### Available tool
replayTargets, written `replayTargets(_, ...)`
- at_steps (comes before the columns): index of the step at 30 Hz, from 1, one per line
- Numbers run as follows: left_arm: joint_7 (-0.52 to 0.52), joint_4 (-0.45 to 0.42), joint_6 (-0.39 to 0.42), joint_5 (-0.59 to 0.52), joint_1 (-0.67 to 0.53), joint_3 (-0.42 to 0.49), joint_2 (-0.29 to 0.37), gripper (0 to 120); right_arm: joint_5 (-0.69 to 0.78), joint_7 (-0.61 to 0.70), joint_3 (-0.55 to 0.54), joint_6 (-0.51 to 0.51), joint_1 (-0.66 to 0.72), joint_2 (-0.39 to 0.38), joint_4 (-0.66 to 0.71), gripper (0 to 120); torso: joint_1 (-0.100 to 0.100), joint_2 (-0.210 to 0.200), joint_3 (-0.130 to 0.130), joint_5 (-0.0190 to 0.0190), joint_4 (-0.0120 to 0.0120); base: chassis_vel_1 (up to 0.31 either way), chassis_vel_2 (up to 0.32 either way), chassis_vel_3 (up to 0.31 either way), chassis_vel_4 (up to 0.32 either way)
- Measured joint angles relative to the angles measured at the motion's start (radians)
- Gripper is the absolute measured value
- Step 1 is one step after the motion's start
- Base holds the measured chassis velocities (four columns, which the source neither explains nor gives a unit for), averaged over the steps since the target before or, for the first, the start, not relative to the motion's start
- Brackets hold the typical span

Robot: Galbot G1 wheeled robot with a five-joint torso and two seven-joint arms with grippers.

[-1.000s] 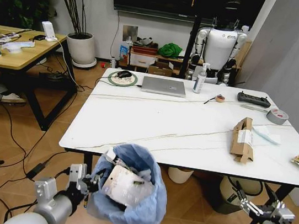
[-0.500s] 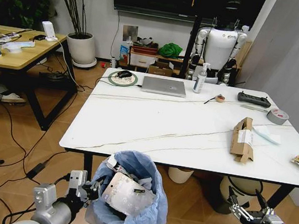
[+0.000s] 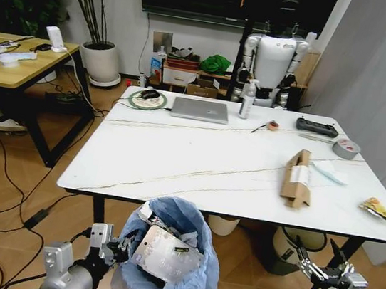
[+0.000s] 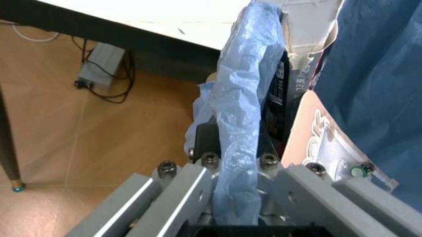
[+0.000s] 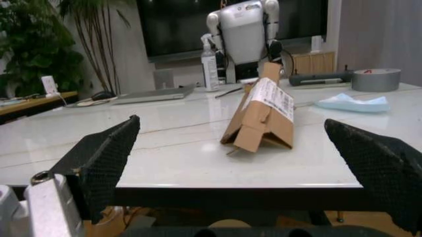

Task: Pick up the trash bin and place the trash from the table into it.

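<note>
The trash bin (image 3: 180, 286), lined with a crinkled blue bag and holding paper litter, hangs just in front of the table's (image 3: 177, 157) near edge. My left gripper (image 3: 118, 245) is shut on its rim; in the left wrist view the blue bag rim (image 4: 245, 113) is pinched in my left gripper (image 4: 234, 170). My right gripper (image 3: 320, 267) is open, low, below the table's front right edge. On the table lie trash pieces: a torn brown cardboard box (image 3: 296, 177) (image 5: 260, 116), a flat pale packet (image 3: 329, 171) (image 5: 349, 102) and a yellow wrapper (image 3: 377, 208).
At the table's far side are a silver laptop (image 3: 199, 109), a spray bottle (image 3: 247, 99), a black controller (image 3: 317, 126) and a grey tape roll (image 3: 346, 146). A grey bin (image 3: 294, 246) and a cream bucket (image 3: 222, 225) stand under the table. A wooden desk (image 3: 10, 65) is at left.
The whole picture has shifted left, so the camera has moved. The bin stays held by my left gripper. My right gripper sits a little farther left and stays open.
</note>
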Motion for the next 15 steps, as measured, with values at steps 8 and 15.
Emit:
replayTargets(8, 0.001, 0.004, 0.0, 0.001, -0.01, 0.002, 0.002, 0, -0.001, -0.008, 0.0, 0.003, -0.007, 0.005, 0.004, 100, 0.0, 0.0, 0.0, 0.0, 0.0, -0.116, -0.118, 0.125, 0.116)
replayTargets(15, 0.003, 0.007, 0.0, 0.003, -0.012, 0.006, -0.005, 0, -0.001, -0.008, 0.0, 0.002, -0.002, -0.001, 0.001, 100, 0.0, 0.0, 0.0, -0.0001, 0.0001, -0.128, -0.124, 0.126, 0.125)
